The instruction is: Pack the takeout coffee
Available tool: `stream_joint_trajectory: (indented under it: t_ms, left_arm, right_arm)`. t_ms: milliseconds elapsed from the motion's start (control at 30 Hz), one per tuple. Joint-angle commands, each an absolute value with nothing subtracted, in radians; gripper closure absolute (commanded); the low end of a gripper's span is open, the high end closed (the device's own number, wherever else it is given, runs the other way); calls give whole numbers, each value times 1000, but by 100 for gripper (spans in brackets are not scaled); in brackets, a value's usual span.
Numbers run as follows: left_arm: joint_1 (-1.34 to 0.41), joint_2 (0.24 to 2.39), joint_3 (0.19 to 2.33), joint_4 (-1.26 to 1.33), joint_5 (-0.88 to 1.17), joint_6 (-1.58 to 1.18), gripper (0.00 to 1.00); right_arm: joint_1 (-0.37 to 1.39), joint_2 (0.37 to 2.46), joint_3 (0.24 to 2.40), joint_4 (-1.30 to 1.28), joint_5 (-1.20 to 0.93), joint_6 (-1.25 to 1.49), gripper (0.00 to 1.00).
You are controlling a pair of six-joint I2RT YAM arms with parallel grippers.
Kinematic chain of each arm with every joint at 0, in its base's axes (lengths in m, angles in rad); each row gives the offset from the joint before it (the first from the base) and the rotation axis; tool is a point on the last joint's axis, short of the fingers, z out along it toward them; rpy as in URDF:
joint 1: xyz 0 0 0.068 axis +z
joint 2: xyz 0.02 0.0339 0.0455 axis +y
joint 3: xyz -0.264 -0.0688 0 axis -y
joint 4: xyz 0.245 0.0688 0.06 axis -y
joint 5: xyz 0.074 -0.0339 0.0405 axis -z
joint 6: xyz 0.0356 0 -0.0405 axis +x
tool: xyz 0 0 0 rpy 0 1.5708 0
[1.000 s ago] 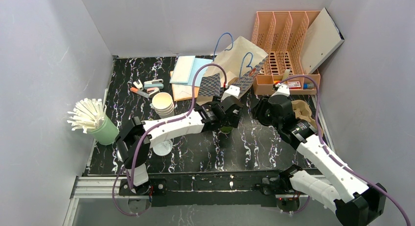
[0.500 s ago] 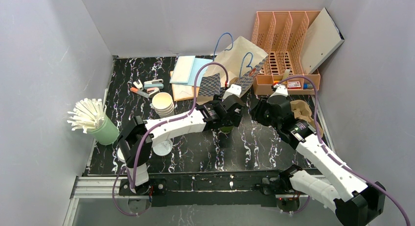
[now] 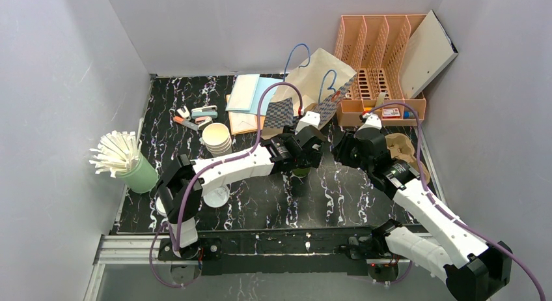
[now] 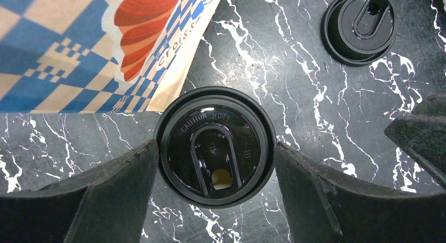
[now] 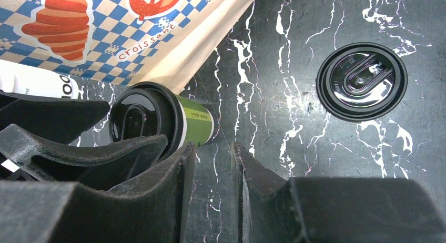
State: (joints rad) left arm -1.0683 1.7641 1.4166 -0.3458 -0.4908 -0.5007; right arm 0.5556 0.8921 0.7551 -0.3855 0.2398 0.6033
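- Step in hand: the grasp, ahead of loading. The takeout coffee (image 5: 195, 128) is not yet inside the paper bag (image 3: 319, 73).
- Takeout coffee: dark green cup with its black lid on. It stands on the tabletop (image 3: 273, 203) just beside the bag's printed lower corner, outside the bag.
- Left gripper (image 4: 216, 148): over the cup at that bag corner. Fingers spread wide, one on each side of the lid, inner edges right at its rim. Cannot tell whether they press on it or only flank it.
- Right gripper (image 5: 213, 151): well above the tabletop, a bit farther from the bag than the cup. Fingers stand a narrow gap apart, with only bare tabletop between them.
- Spare black lid (image 5: 362, 81): flat on the tabletop, farther from the bag than the cup, touching nothing.
- Next move, as a judgement: the left fingers need a firm hold on the cup, then a straight lift and a carry to the bag's mouth.
- The bag's mouth is not clearly visible, so the right gripper likely has to steady or open the bag.
- Risk: a squeeze on the lid rim alone could pop the lid off, and the paper wall may give.
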Motion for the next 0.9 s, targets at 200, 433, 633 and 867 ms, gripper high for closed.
stream_joint_trajectory:
  t_ms: [200, 433, 633, 867]
  left_arm:
    - [-1060, 1779, 1444, -361, -532, -534, 22]
    - [-1057, 1789, 1431, -359, -535, -528, 33]
    - [-1055, 1786, 1425, -358, -525, -512, 45]
    - [-1055, 1740, 1421, -408, -469, -479, 47]
  right_arm:
    - [552, 891, 743, -350, 221, 600, 61]
    - [551, 907, 728, -339, 166, 608, 62]
    - [549, 924, 675, -278, 74, 658, 63]
    - [546, 943, 648, -203, -61, 723, 63]
